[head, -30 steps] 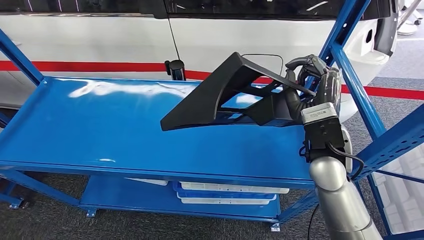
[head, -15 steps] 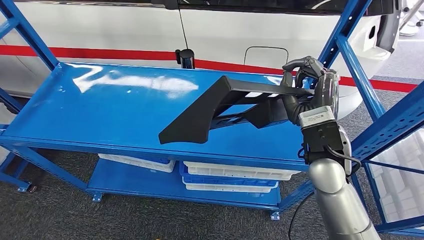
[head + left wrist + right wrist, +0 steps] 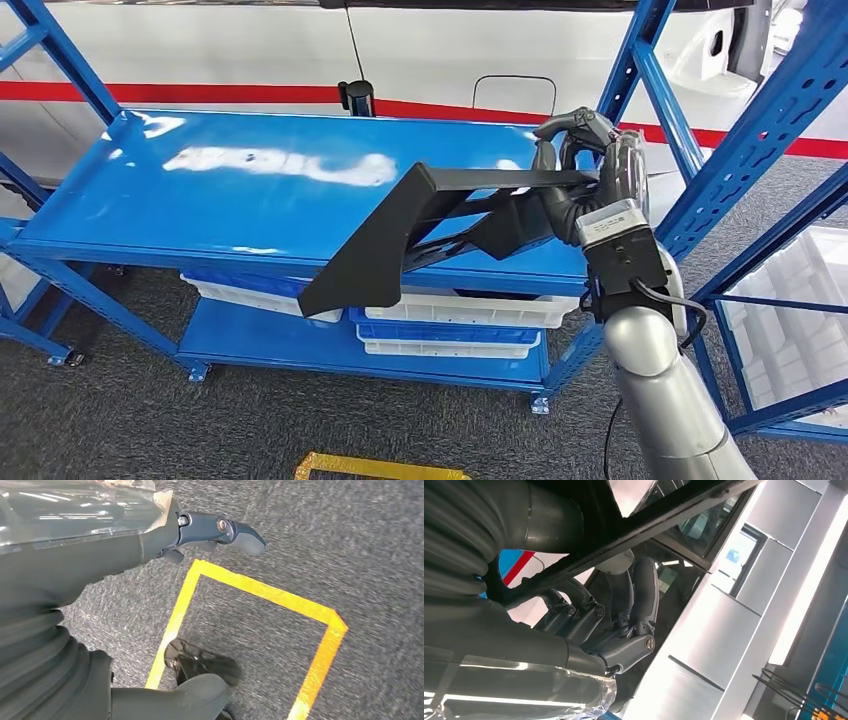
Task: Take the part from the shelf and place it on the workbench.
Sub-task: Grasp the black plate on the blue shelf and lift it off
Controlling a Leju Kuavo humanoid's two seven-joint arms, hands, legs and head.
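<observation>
The black trim part point(image 3: 420, 235) hangs off the blue shelf point(image 3: 200, 200), its long end past the front edge, my right robot hand point(image 3: 585, 165) clamped on its thin bar. My left robot hand point(image 3: 220, 532) hangs empty, fingers apart. Gripped so far off-centre, the part could twist loose or clip the shelf upright point(image 3: 640, 70).

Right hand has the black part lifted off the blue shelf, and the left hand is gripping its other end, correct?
Not quite. The right hand does hold the black part above the blue shelf, but the left hand holds nothing: the left wrist view shows it over the floor.
</observation>
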